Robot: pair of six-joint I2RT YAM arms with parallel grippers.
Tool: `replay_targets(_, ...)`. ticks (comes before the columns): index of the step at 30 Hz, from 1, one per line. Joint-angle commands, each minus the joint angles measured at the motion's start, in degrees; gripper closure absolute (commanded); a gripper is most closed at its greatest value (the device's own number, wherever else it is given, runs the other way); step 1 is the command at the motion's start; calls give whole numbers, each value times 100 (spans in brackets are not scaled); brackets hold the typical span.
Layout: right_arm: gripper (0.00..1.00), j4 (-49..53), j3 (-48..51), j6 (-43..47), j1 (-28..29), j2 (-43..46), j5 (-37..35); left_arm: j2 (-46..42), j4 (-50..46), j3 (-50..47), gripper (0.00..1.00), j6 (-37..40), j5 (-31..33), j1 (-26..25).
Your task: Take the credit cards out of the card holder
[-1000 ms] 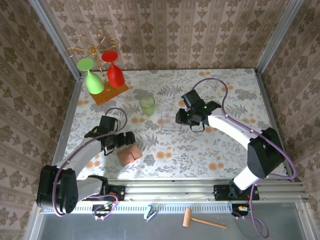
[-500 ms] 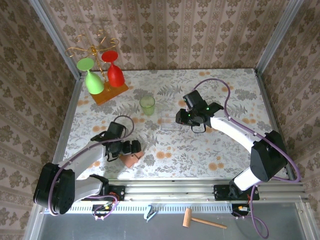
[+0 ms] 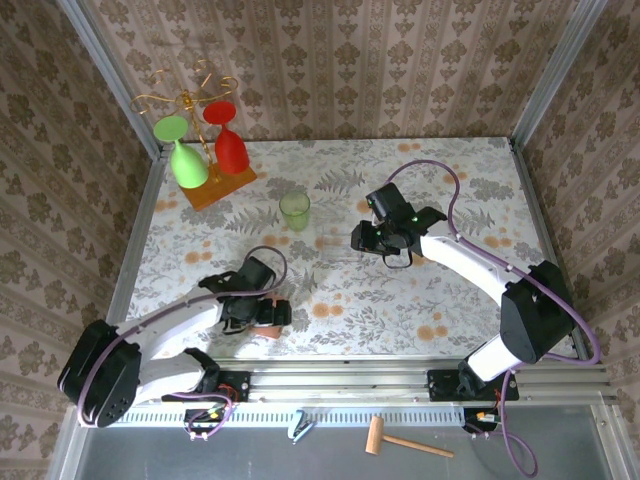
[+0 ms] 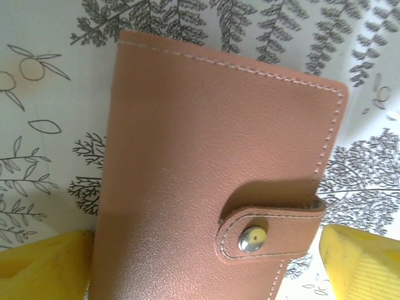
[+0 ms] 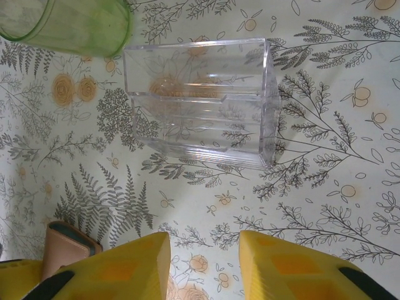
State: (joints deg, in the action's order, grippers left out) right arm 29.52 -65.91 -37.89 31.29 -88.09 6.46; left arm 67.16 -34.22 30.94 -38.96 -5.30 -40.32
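I'm reading the left gripper [image 3: 262, 315] near the front edge of the floral-patterned table [image 3: 470, 190], left of centre, directly over the salmon-pink leather-like folding card holder [image 3: 264, 329]. From overhead, a sliver of the holder peeks out under the black fingers.

On the left wrist camera the card holder [image 4: 212, 175] lies flat on the cloth, folded closed, with its strap across the edge and pressed down on a silver snap stud [image 4: 253, 239]. The left gripper [image 4: 203, 272] is spread wide, straddling the near end of the holder. One yellow fingertip [image 4: 44, 265] sits just beside the holder's left edge, and I cannot tell whether it touches. The other is clear of the right edge, with a strip of cloth showing between them. Nothing is pinched.

The right gripper [image 3: 362, 240] sits near the middle of the table, well apart from the card holder. On its wrist camera the right gripper [image 5: 205, 265] has its yellow fingertips [image 5: 284, 265] parted by a modest gap, with bare cloth between them and nothing held. A clear plastic open-topped box [image 5: 200, 103] stands ahead of the fingertips without touching them. A translucent green cup [image 5: 69, 25] stands just beyond the box's far left corner.

At the far left corner of the table I see a gold wire glass rack on an orange wooden base [image 3: 215, 185], with a green and a red glass hanging upside down.
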Motion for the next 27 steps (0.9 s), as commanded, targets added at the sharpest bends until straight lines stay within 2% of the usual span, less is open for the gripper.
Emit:
replay_targets(1,66,-54,62,-35,7,137,79,298,-367,363,7,-180,437,-169)
replay_targets(11,65,-26,122,1,9,239,29,1195,-446,966,11,-235,548,-570)
replay_targets(20,65,-8,157,57,0,326,-2,1603,-470,1500,16,-418,425,-804)
replay_targets(27,65,60,187,148,-26,406,-39,2247,-256,2051,18,-751,285,-1034)
